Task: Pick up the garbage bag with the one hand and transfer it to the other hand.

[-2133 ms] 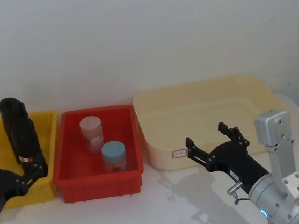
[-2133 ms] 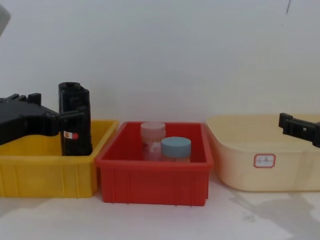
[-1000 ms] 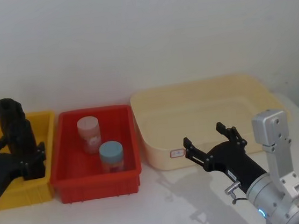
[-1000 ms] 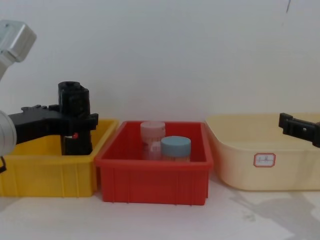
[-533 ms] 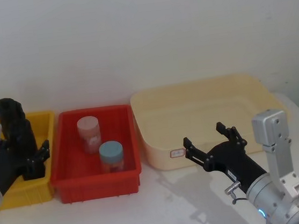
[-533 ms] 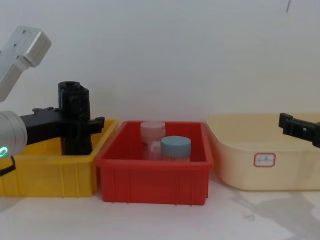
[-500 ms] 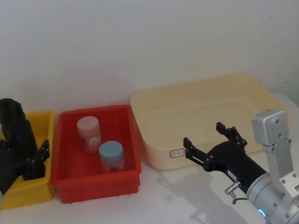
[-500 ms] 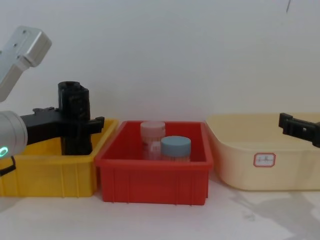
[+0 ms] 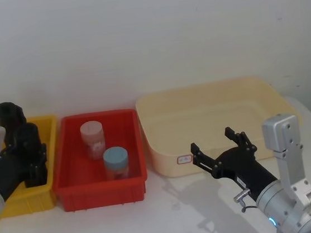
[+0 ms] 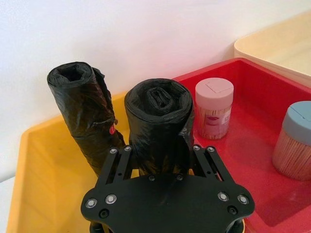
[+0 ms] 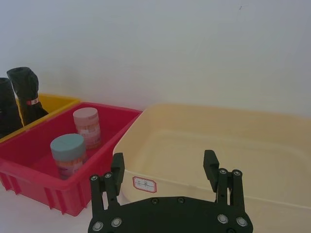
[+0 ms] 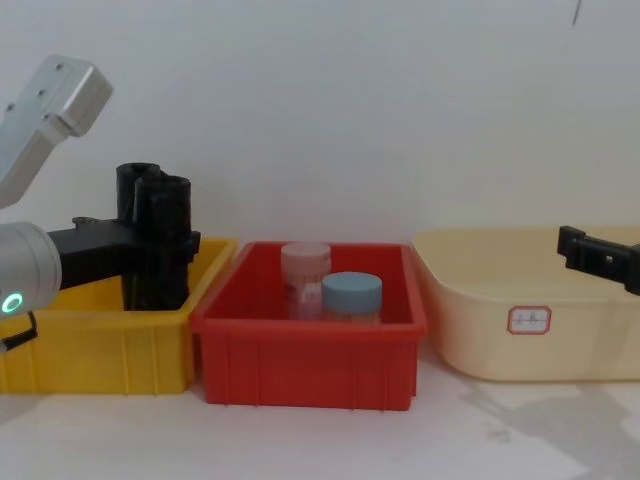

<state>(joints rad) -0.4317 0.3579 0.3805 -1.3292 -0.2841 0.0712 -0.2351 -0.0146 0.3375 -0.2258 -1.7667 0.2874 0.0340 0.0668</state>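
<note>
The garbage bag, a straight black roll, stands upright in the yellow bin at the far left. My left gripper, on the wrist with the green light, is shut on it at mid-height. In the left wrist view the garbage bag sits between the fingers with both pads against its sides. From the chest the garbage bag rises above the bin wall, with the left gripper across it. My right gripper hovers open and holds nothing in front of the cream tub, also seen as the right gripper.
A second black roll with a small red mark stands just behind the held one, close beside it. The red bin in the middle holds a pink-lidded jar and a blue-lidded jar. The cream tub is at the right.
My left gripper reached in and shut on the front roll. That roll has since shifted slightly right, apart from the roll behind it. The right arm has not moved.
</note>
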